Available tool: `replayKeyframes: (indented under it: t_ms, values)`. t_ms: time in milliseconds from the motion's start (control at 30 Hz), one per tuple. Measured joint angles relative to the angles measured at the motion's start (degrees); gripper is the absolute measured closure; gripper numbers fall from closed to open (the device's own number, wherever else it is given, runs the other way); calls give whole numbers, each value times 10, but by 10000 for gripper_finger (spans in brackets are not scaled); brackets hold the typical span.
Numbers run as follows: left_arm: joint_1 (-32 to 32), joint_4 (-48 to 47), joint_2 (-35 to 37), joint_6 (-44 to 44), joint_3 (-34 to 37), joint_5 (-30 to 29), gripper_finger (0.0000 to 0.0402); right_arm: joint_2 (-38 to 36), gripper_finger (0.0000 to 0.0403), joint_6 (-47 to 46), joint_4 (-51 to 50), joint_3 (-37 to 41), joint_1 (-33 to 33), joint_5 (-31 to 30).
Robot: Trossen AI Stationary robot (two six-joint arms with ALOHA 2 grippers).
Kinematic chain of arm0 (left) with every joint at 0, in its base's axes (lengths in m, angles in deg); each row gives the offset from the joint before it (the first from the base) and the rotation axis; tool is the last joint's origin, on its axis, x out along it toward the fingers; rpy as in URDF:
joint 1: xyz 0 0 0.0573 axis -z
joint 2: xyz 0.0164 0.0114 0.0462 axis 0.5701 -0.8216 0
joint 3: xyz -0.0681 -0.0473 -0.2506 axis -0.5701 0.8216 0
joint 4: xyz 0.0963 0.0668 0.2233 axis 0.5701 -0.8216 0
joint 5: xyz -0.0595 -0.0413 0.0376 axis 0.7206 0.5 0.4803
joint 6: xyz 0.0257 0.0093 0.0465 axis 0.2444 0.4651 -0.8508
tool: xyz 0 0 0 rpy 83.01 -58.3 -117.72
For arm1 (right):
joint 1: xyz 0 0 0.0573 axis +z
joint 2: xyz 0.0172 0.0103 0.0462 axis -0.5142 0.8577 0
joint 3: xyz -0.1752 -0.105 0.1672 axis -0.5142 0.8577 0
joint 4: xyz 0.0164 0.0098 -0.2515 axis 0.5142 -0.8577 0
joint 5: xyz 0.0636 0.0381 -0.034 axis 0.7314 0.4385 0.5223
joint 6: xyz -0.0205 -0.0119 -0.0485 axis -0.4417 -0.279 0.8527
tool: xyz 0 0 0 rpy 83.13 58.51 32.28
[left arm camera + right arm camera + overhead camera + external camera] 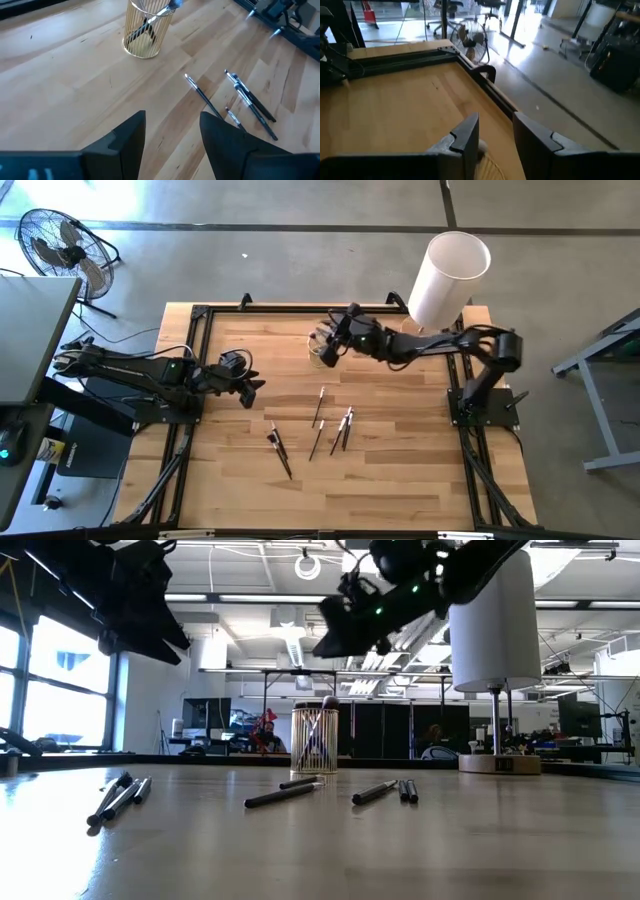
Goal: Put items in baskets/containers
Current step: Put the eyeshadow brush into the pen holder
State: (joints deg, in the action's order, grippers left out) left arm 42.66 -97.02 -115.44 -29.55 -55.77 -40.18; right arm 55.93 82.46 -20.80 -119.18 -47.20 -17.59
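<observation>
A small ribbed, yellowish clear cup stands upright on the far middle of the table, with a few brushes leaning inside it. Several more thin dark brushes lie flat on the wood nearer the middle. My right gripper hovers open just above the cup and holds nothing. My left gripper is open too, raised over the table's left part, left of the loose brushes.
A tall white cylinder stands on a round base at the far right corner, close behind my right arm. A black frame borders the tabletop. A floor fan stands beyond the far left corner. Bare wood lies near the front edge.
</observation>
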Motion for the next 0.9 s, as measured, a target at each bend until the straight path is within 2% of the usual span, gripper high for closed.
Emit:
replayKeyframes:
  t_ms: [167, 233, 300, 400, 467, 567, 700, 900]
  values:
    - [0, -5, -50, 63, -25, -2, 216, -110, 293, -127, -231, 0, 12, -18]
    - [0, -5, -86, 103, -44, -3, 216, -148, 301, -155, -341, 0, 17, -16]
    - [0, -26, -130, 153, -65, -4, 216, -181, 309, -159, -409, 7, 25, -16]
    - [0, -71, -194, 304, -100, 20, 216, -242, 319, -171, -433, 62, 36, 3]
    - [0, -108, -227, 414, -117, 76, 216, -287, 323, -192, -422, 110, 41, 26]
    - [0, -127, -272, 514, -124, 141, 216, -354, 324, -216, -413, 183, 53, 51]
    - [0, -124, -325, 583, -124, 211, 216, -430, 324, -231, -412, 255, 72, 62]
    - [0, -73, -402, 641, -124, 251, 216, -502, 324, -240, -413, 309, 94, 76]
